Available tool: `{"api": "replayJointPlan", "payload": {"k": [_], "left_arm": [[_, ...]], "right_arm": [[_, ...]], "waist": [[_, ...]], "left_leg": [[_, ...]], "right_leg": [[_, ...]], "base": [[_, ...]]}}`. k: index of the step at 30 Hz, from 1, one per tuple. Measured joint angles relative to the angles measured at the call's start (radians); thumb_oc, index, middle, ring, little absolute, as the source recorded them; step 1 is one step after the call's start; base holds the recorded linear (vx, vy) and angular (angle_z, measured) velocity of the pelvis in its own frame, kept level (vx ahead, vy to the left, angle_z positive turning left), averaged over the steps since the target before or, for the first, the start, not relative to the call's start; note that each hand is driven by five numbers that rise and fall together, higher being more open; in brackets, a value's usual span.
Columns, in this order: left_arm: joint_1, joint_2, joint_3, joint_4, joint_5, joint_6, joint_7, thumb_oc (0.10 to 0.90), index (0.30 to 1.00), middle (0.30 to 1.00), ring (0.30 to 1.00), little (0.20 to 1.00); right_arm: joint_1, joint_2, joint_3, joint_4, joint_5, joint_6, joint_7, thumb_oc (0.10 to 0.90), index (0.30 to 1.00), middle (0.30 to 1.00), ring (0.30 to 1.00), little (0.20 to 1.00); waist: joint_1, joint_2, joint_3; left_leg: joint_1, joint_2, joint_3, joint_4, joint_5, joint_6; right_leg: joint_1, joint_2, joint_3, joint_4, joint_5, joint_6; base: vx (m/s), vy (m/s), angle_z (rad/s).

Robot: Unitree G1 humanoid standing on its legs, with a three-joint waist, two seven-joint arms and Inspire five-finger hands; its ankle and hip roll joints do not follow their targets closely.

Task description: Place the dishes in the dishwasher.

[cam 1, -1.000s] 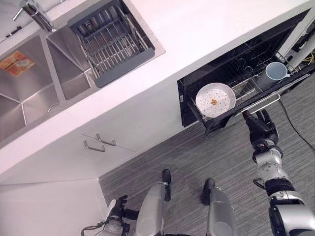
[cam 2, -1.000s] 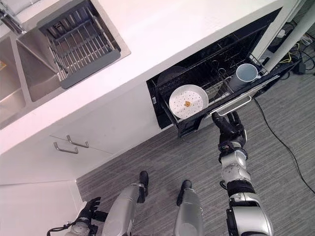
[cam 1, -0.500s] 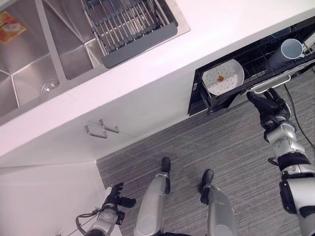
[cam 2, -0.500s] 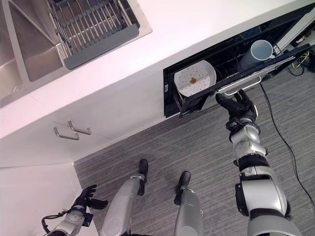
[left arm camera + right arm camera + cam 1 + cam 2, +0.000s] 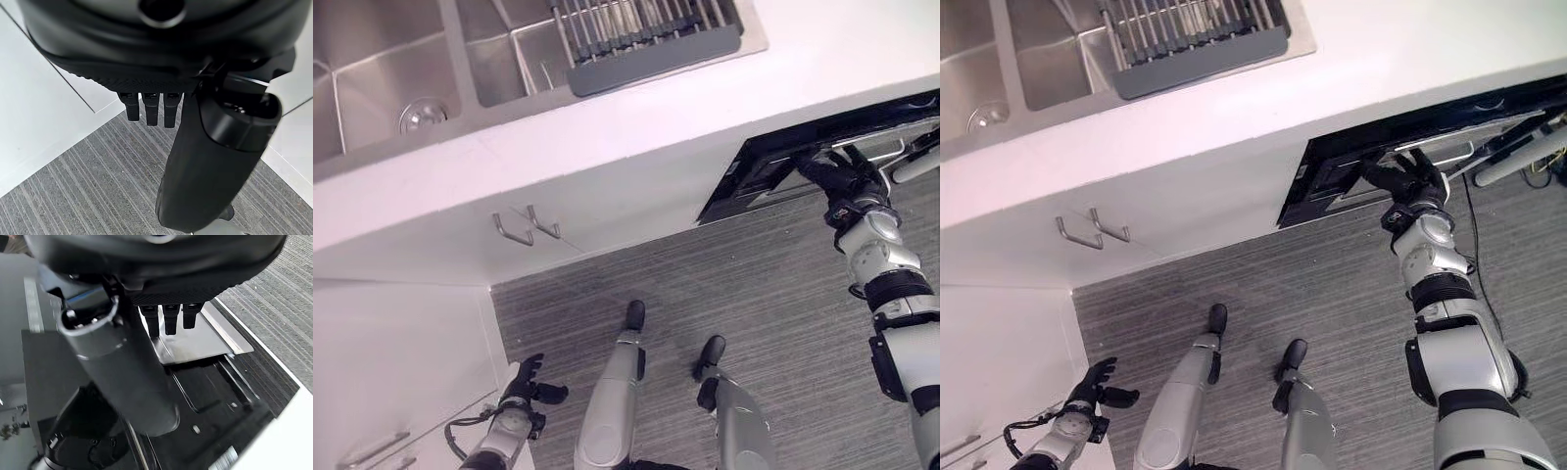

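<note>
dishwasher [image 5: 1351, 176] nearly shut, right hand [image 5: 1402, 178] against it

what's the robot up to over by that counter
The humanoid robot's right hand is pressed against the front of the black dishwasher drawer set under the white countertop, next to its silver bar handle. The drawer looks nearly pushed in, and no dishes can be seen in it from here. The left hand hangs idle low by the white cabinet, fingers relaxed and holding nothing. Up on the counter, a grey dish rack sits in the steel sink.
</note>
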Motion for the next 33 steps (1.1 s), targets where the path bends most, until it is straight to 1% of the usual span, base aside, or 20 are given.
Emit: {"api": "replayJointPlan", "payload": {"k": [1, 5, 6, 8, 9, 13, 15, 17, 19, 20, 21, 22, 23, 24, 25, 26, 27, 28, 30, 33], "left_arm": [[0.0, 0.008, 0.007, 0.017, -0.036, -0.001, -0.008, 0.8, 0.9, 0.9, 0.9, 0.9], [0.003, 0.018, 0.035, 0.03, -0.073, 0.001, -0.036, 0.8, 0.9, 0.9, 0.9, 0.9], [0.003, 0.019, 0.043, 0.033, -0.074, 0.001, -0.048, 0.8, 0.9, 0.9, 0.9, 0.9], [0.003, 0.02, 0.067, 0.037, -0.147, -0.011, -0.13, 0.8, 0.9, 0.9, 0.9, 0.9], [0.003, 0.02, 0.074, 0.035, -0.154, -0.013, -0.143, 0.8, 0.9, 0.9, 0.9, 0.9], [0.006, 0.018, 0.114, 0.005, -0.308, -0.033, -0.248, 0.8, 0.9, 0.9, 0.9, 0.9], [0.019, 0.017, 0.135, -0.035, -0.382, -0.053, -0.311, 0.8, 0.9, 0.9, 0.9, 0.9], [0.051, 0.011, 0.154, -0.089, -0.494, -0.098, -0.385, 0.8, 0.9, 0.9, 0.9, 0.9], [0.055, 0.011, 0.155, -0.104, -0.544, -0.109, -0.415, 0.8, 0.9, 0.9, 0.9, 0.9], [0.054, 0.0, 0.164, -0.11, -0.557, -0.106, -0.425, 0.8, 0.9, 0.9, 0.9, 0.9], [0.059, -0.031, 0.226, -0.112, -0.605, -0.086, -0.451, 0.8, 0.9, 0.9, 0.9, 0.9], [0.057, -0.074, 0.241, -0.107, -0.61, -0.071, -0.46, 0.8, 0.9, 0.9, 0.9, 0.9], [0.055, -0.089, 0.232, -0.108, -0.593, -0.068, -0.459, 0.8, 0.9, 0.9, 0.9, 0.9], [0.052, -0.102, 0.223, -0.11, -0.566, -0.07, -0.456, 0.8, 0.9, 0.9, 0.9, 0.9], [0.048, -0.139, 0.219, -0.113, -0.53, -0.072, -0.456, 0.8, 0.9, 0.9, 0.9, 0.9], [0.056, -0.153, 0.219, -0.115, -0.53, -0.074, -0.457, 0.8, 0.9, 0.9, 0.9, 0.9], [0.072, -0.168, 0.222, -0.125, -0.53, -0.075, -0.456, 0.8, 0.9, 0.9, 0.9, 0.9], [0.107, -0.18, 0.231, -0.136, -0.53, -0.075, -0.457, 0.8, 0.9, 0.9, 0.9, 0.9], [0.14, -0.181, 0.242, -0.135, -0.52, -0.071, -0.455, 0.8, 0.9, 0.9, 0.9, 0.9], [0.167, -0.179, 0.255, -0.123, -0.501, -0.068, -0.44, 0.8, 0.9, 0.9, 0.9, 0.9]], "right_arm": [[-0.019, 0.004, 0.019, 0.0, 0.0, 0.006, -0.026, 0.8, 0.9, 0.9, 0.9, 0.9], [-0.018, 0.005, 0.039, 0.005, -0.004, 0.023, -0.048, 0.8, 0.9, 0.9, 0.9, 0.9], [-0.018, 0.005, 0.039, 0.007, -0.004, 0.024, -0.054, 0.8, 0.9, 0.9, 0.9, 0.9], [-0.018, 0.005, 0.044, 0.011, -0.004, 0.048, -0.059, 0.8, 0.9, 0.9, 0.9, 0.9], [-0.018, 0.005, 0.044, 0.016, -0.004, 0.052, -0.059, 0.8, 0.9, 0.9, 0.9, 0.9], [-0.017, 0.007, 0.044, 0.045, -0.005, 0.084, -0.063, 0.8, 0.9, 0.9, 0.9, 0.9], [0.01, 0.017, 0.027, 0.041, 0.004, 0.085, -0.056, 0.8, 0.9, 0.9, 0.9, 0.9], [0.08, 0.062, -0.048, 0.022, 0.043, 0.06, -0.043, 0.8, 0.9, 0.9, 0.9, 0.9], [0.136, 0.096, -0.055, -0.033, 0.043, 0.04, -0.005, 0.8, 0.9, 0.9, 0.9, 0.9], [0.2, 0.135, -0.061, -0.087, 0.042, 0.016, 0.021, 0.8, 0.9, 0.9, 0.9, 0.9], [0.36, 0.225, -0.102, -0.245, 0.037, -0.06, 0.084, 0.8, 0.9, 0.9, 0.9, 0.9], [0.522, 0.37, -0.06, -0.303, 0.005, -0.096, 0.1, 0.8, 0.9, 0.9, 0.9, 0.9], [0.591, 0.418, -0.029, -0.31, -0.01, -0.098, 0.1, 0.8, 0.9, 0.9, 0.9, 0.9], [0.625, 0.435, -0.002, -0.299, -0.016, -0.088, 0.104, 0.8, 0.9, 0.9, 0.9, 0.9], [0.741, 0.469, 0.012, -0.257, -0.047, -0.083, 0.112, 0.8, 0.9, 0.9, 0.9, 0.9], [0.787, 0.471, 0.015, -0.235, -0.048, -0.077, 0.112, 0.8, 0.9, 0.9, 0.9, 0.9], [0.836, 0.468, 0.011, -0.205, -0.063, -0.068, 0.106, 0.8, 0.9, 0.9, 0.9, 0.9], [0.905, 0.456, -0.017, -0.17, -0.092, -0.07, 0.101, 0.8, 0.9, 0.9, 0.9, 0.9], [0.955, 0.407, -0.032, -0.161, -0.137, -0.072, 0.099, 0.8, 0.9, 0.9, 0.9, 0.9], [0.967, 0.348, -0.052, -0.162, -0.166, -0.095, 0.106, 0.8, 0.9, 0.9, 0.9, 0.9]], "waist": [[0.011, -0.019, 0.001], [0.031, -0.04, 0.0], [0.034, -0.042, 0.0], [0.036, -0.046, 0.002], [0.037, -0.045, 0.002], [0.056, -0.048, 0.002], [0.063, -0.048, 0.001], [0.064, -0.053, -0.001], [0.059, -0.065, -0.004], [0.054, -0.074, -0.006], [0.043, -0.091, -0.013], [0.006, -0.102, -0.019], [-0.005, -0.103, -0.027], [-0.009, -0.099, -0.033], [-0.021, -0.082, -0.048], [-0.022, -0.074, -0.061], [-0.037, -0.063, -0.079], [-0.069, -0.045, -0.114], [-0.105, -0.024, -0.157], [-0.121, -0.007, -0.212]], "left_leg": [[-0.008, -0.001, -0.002, 0.006, -0.002, -0.002], [-0.008, -0.002, -0.01, 0.012, -0.004, 0.001], [-0.008, -0.002, -0.01, 0.012, -0.004, 0.001], [-0.001, -0.002, -0.021, 0.013, -0.004, 0.0], [0.001, -0.002, -0.024, 0.013, -0.004, 0.0], [0.023, -0.001, -0.042, 0.008, -0.001, -0.006], [0.045, -0.001, -0.043, 0.0, 0.002, -0.01], [0.094, -0.003, -0.041, -0.009, -0.002, -0.008], [0.123, -0.003, -0.039, -0.013, -0.013, -0.013], [0.135, 0.001, -0.035, -0.012, -0.016, -0.01], [0.166, -0.002, -0.034, -0.012, -0.025, -0.014], [0.186, -0.001, -0.025, 0.017, -0.053, -0.002], [0.188, -0.002, -0.02, 0.028, -0.063, 0.0], [0.184, -0.001, -0.015, 0.036, -0.068, 0.002], [0.187, -0.004, -0.002, 0.046, -0.077, 0.012], [0.187, -0.006, 0.003, 0.048, -0.081, 0.015], [0.187, -0.007, 0.015, 0.049, -0.084, 0.019], [0.19, -0.014, 0.024, 0.048, -0.087, 0.024], [0.2, -0.015, 0.04, 0.042, -0.088, 0.026], [0.224, -0.011, 0.053, 0.024, -0.086, 0.022]], "right_leg": [[-0.003, -0.001, -0.004, -0.001, 0.003, 0.003], [0.009, 0.002, -0.015, -0.009, 0.003, 0.004], [0.009, 0.002, -0.015, -0.009, 0.003, 0.004], [0.028, 0.006, -0.026, -0.017, 0.004, 0.005], [0.032, 0.007, -0.029, -0.019, 0.004, 0.005], [0.064, 0.015, -0.045, -0.027, 0.003, 0.004], [0.083, 0.015, -0.046, -0.031, 0.003, 0.004], [0.134, 0.014, -0.046, -0.045, 0.002, 0.005], [0.163, 0.013, -0.045, -0.054, -0.01, 0.011], [0.171, 0.011, -0.043, -0.053, -0.012, 0.007], [0.202, 0.003, -0.041, -0.049, -0.018, 0.009], [0.222, -0.004, -0.03, -0.036, -0.034, 0.004], [0.222, -0.007, -0.022, -0.029, -0.044, 0.013], [0.218, -0.007, -0.015, -0.025, -0.044, 0.014], [0.214, -0.016, -0.001, -0.015, -0.048, 0.018], [0.212, -0.019, 0.006, -0.01, -0.048, 0.019], [0.206, -0.024, 0.017, -0.008, -0.048, 0.02], [0.206, -0.034, 0.022, -0.007, -0.044, 0.026], [0.204, -0.04, 0.036, -0.007, -0.041, 0.03], [0.206, -0.04, 0.051, -0.007, -0.041, 0.03]], "base": [[0.04, -0.093, 0.08], [0.04, -0.083, 0.07], [0.06, -0.123, 0.01], [0.03, -0.144, 0.1], [0.0, -0.098, 0.16], [-0.04, -0.066, 0.1], [-0.06, 0.004, 0.03], [-0.04, 0.04, 0.02], [-0.09, 0.046, -0.02], [-0.14, 0.028, -0.02], [-0.2, 0.031, -0.09], [-0.21, 0.067, -0.14], [-0.17, 0.084, -0.21], [-0.13, 0.094, -0.22], [-0.11, 0.072, -0.22], [-0.09, 0.05, -0.26], [-0.09, 0.017, -0.24], [-0.08, -0.008, -0.21], [-0.08, -0.032, -0.22], [-0.05, -0.031, -0.17]]}}
